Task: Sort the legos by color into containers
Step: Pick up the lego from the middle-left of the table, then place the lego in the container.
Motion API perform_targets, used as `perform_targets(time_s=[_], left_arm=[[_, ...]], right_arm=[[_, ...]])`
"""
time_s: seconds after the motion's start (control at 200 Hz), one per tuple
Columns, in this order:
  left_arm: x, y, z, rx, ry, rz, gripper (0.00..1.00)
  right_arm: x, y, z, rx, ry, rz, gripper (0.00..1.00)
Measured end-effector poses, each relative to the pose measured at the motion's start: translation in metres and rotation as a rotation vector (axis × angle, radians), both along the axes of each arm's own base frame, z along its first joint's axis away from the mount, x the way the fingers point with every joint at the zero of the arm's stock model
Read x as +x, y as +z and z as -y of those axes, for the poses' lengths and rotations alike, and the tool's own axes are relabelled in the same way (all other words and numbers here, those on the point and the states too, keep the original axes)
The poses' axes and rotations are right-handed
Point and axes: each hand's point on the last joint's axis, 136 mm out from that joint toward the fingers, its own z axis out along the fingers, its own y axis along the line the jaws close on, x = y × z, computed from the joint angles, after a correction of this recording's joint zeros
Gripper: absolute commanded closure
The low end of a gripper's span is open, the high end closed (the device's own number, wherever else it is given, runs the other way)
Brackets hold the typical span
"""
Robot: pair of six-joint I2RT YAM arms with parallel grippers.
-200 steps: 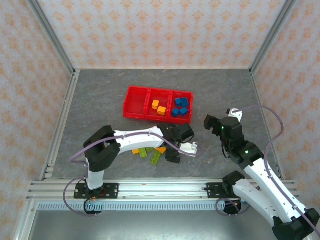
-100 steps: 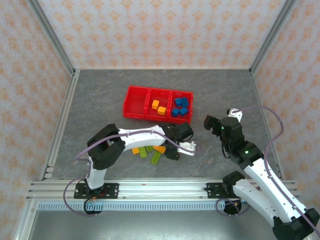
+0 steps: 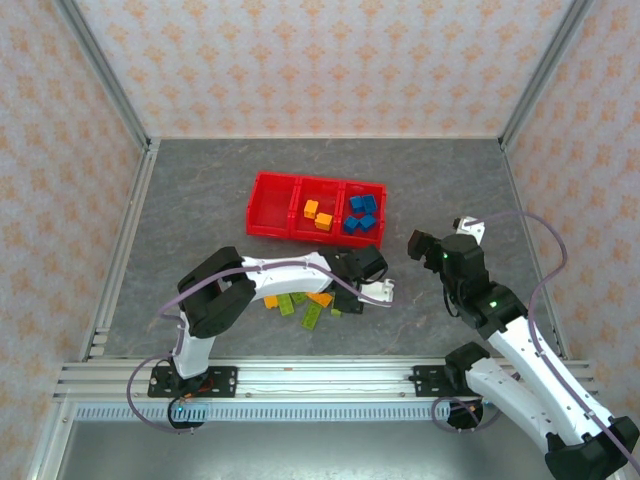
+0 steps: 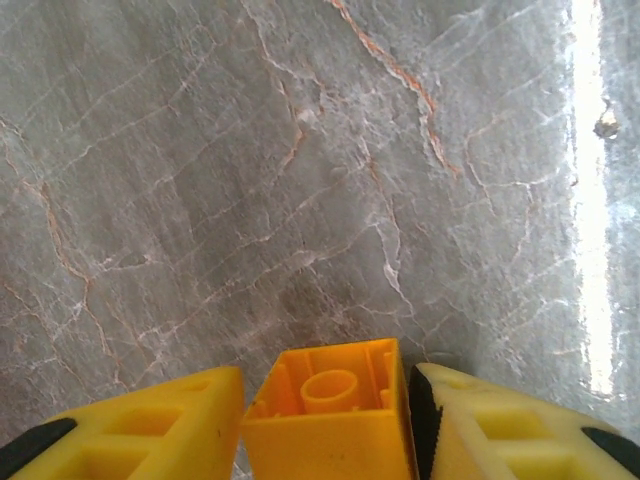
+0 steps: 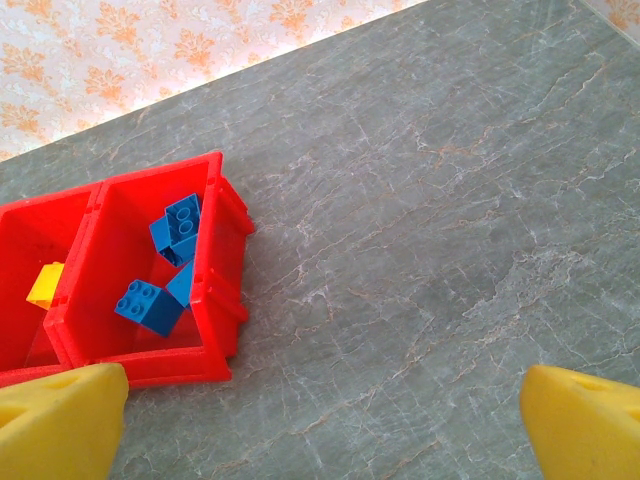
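Swung a little to the right since a second ago, the elbow of the left arm [image 3: 220,290] now sits closer to the pile. The left gripper [image 4: 328,385] is closing around an orange brick [image 4: 330,410], whose hollow underside faces the wrist camera (one round tube inside). A yellow finger stands at each side, not yet pressed tight, with the grey marbled table [image 3: 200,220] beyond. Just left of it in the top view lie the loose bricks [image 3: 300,305], orange and lime green, bunched beside the forearm. To the right, well apart, the right gripper [image 5: 322,420] hangs over bare table with its fingers spread wide and nothing between them. Farthest back stands the red tray [image 3: 270,178], with orange-yellow bricks [image 3: 316,213] in the middle compartment and blue bricks [image 3: 361,214] in the right one.
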Motion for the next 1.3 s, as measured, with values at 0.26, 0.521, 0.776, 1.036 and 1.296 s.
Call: perform_targets(time_s=[0.26,0.521,0.776,1.036,1.296], left_arm=[[0.004,-0.002,0.002,-0.026,0.029,0.023,0.64],[0.018,0.015,-0.006,-0.08,0.117,0.092,0.73],[0.084,0.076,-0.031,-0.26,0.391,0.245,0.78],[0.16,0.12,-0.083,-0.447,0.733,0.34,0.8],[0.217,0.131,-0.114,-0.533,0.944,0.406,0.79]], right_arm=[[0.0,0.0,0.0,0.0,0.0,0.0,0.0],[0.0,0.0,0.0,0.0,0.0,0.0,0.0],[0.0,0.0,0.0,-0.001,0.0,-0.001,0.0],[0.0,0.0,0.0,-0.001,0.0,-0.001,0.0],[0.0,0.0,0.0,-0.001,-0.001,-0.001,0.0]])
